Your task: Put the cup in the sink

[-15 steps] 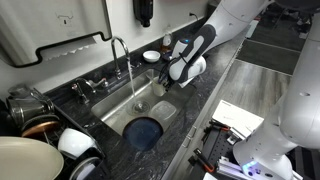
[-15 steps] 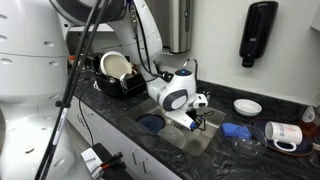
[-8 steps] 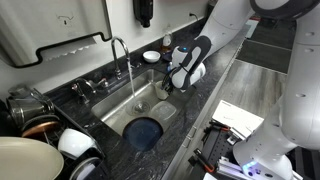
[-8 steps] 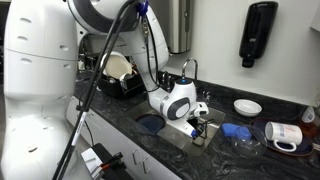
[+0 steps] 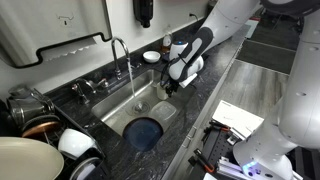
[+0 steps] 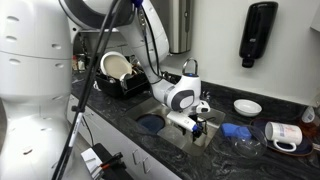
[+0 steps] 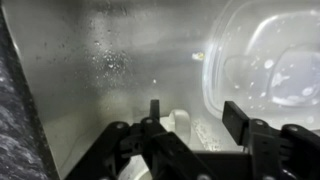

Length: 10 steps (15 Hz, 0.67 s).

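My gripper [image 7: 198, 116] hangs low inside the stainless-steel sink [image 7: 90, 120], and its two dark fingers stand apart, open. A small white rounded piece, apparently the cup [image 7: 180, 120], rests on the basin floor between the fingers, close to the left one and clear of the right one. Most of it is hidden by the gripper body. In both exterior views the gripper [image 5: 172, 88] [image 6: 197, 123] points down into the sink [image 5: 160, 112] [image 6: 170, 131] at the end away from the dark round dish [image 5: 145, 131]; the cup shows just below it in the first.
A clear plastic container [image 7: 265, 70] lies in the basin right of the fingers. The chrome faucet [image 5: 120, 48] arches over the sink. On the dark counter stand a white mug [image 6: 283, 135], a white bowl [image 6: 247, 106], a blue item [image 6: 232, 130] and a dish rack [image 6: 120, 75].
The jaws have gone from shut to open over the sink floor. The arm has stayed in almost the same place.
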{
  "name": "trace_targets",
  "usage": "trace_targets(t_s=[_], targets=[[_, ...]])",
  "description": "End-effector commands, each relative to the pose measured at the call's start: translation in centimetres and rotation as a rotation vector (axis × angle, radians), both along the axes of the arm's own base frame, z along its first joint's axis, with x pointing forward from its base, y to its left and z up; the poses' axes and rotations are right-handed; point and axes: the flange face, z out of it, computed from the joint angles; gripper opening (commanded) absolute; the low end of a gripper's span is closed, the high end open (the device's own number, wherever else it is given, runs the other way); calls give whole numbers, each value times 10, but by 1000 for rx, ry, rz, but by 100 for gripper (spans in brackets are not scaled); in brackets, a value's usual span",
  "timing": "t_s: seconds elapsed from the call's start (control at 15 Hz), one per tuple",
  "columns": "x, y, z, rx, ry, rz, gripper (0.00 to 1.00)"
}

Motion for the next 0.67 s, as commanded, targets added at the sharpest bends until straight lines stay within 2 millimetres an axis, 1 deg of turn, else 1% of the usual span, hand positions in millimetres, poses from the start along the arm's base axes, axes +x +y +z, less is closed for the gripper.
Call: trace_targets(t_s=[0.0,0.07,0.2,0.33,0.47,0.6], targets=[[-19,-18,27,63,168,60,98],[-22,-24,37,78,212,70,99],[-22,-37,83,101,238,76,100],[-21,-46,120,143,219,97,100],[-18,-53,152,175,200,104,100],[-17,-56,176,196,179,109,100]])
